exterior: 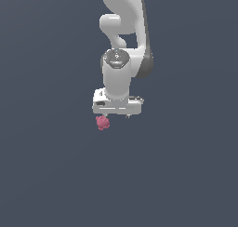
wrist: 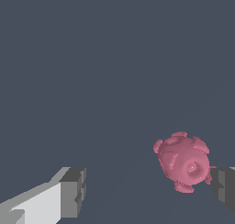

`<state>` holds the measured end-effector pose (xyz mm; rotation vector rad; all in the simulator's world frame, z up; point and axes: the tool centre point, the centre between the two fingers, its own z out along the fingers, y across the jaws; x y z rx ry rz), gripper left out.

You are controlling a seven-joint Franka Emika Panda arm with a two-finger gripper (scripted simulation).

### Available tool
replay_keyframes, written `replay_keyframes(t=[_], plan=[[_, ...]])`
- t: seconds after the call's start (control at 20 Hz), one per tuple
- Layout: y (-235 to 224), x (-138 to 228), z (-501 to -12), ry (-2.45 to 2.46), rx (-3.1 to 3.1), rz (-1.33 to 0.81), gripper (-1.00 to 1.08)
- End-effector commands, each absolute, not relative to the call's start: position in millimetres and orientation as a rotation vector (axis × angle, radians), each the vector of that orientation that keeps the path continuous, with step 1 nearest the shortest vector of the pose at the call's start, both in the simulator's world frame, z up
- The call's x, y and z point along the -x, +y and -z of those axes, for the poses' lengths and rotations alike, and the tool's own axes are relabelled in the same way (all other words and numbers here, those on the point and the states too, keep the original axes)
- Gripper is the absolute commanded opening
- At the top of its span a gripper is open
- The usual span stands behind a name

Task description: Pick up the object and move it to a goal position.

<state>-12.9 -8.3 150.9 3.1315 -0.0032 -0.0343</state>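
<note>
The object is a small pink-red knobbly blob lying on the dark grey floor. My white gripper points straight down just above it, and the blob sits under the gripper's side toward the exterior view's left. In the wrist view the gripper is open, with its two fingers wide apart. The object also shows in the wrist view, off-centre, close against one dark fingertip and far from the other fingertip. Nothing is held.
The floor is a plain dark grey-blue surface with no other objects in view. The white arm rises behind the gripper toward the top of the exterior view.
</note>
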Motion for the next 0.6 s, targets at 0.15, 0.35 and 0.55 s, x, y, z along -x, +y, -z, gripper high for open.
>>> replay_keyframes(t=[0.15, 0.35, 0.55], plan=[[-12, 13, -152, -0.005, -3.13, 0.031, 1.0], [-27, 13, -158, -0.01, -3.126, 0.021, 1.0], [-33, 14, -160, -0.011, -3.125, 0.017, 1.0]])
